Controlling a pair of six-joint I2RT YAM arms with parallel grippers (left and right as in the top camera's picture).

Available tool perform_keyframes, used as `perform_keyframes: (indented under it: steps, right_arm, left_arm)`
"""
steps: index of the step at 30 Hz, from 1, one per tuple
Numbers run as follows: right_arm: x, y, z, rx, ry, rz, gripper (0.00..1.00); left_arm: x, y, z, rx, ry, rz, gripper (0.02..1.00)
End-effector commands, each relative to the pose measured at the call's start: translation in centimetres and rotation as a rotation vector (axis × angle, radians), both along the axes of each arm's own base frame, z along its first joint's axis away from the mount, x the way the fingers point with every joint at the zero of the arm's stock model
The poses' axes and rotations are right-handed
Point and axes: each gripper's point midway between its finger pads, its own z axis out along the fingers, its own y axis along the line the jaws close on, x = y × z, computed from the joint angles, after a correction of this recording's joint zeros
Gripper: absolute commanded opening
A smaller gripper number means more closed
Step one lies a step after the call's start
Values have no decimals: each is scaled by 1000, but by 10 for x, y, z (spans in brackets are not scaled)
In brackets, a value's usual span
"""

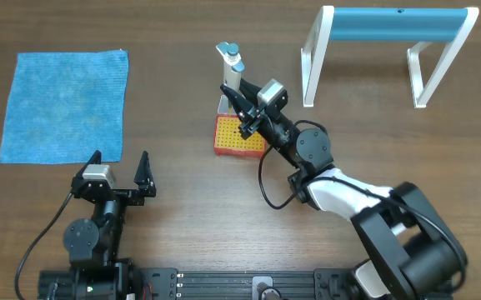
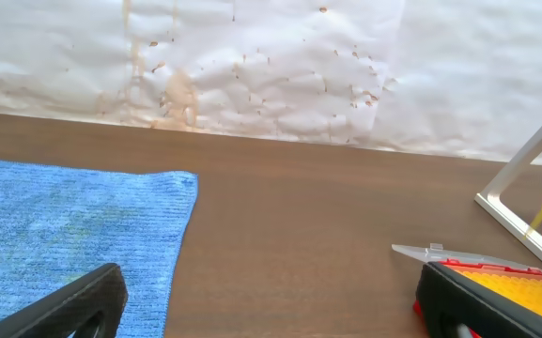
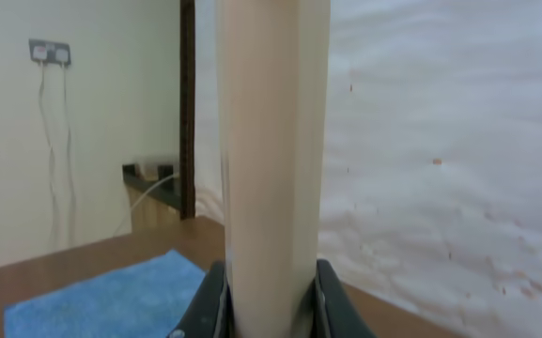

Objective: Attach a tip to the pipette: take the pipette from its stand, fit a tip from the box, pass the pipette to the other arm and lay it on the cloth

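R hand (image 3: 269,305) clamped on pipette (image 3: 271,141); L hand (image 1: 121,158) wide open.

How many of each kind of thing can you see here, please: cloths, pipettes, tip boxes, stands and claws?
cloth: 1
pipette: 1
tip box: 1
stand: 1
claws: 2, the left claw and the right claw
Total: 6
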Motion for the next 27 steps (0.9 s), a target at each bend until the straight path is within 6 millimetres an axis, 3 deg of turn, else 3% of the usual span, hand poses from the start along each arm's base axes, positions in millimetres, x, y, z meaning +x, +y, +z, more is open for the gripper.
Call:
perform_keyframes:
  steps: [1, 9, 13, 16, 20, 27]
  right_arm:
    - [-5, -2, 10, -56, 78, 6, 80]
    - [-24, -14, 1, -243, 396, 7, 80]
    - [-31, -18, -29, -320, 530, 7, 82]
    - [-31, -18, -43, -249, 673, -1, 80]
    - [-31, -18, -44, -102, 820, -12, 80]
    - [-31, -18, -44, -82, 843, -14, 80]
  left_arm:
    - [0, 1, -1, 13, 1, 4, 998]
    - [0, 1, -1, 13, 1, 4, 996]
    - [0, 1, -1, 13, 1, 4, 998]
    - [0, 1, -1, 13, 1, 4, 996]
    - [0, 1, -1, 13, 1, 4, 996]
    - [0, 1, -1, 13, 1, 4, 998]
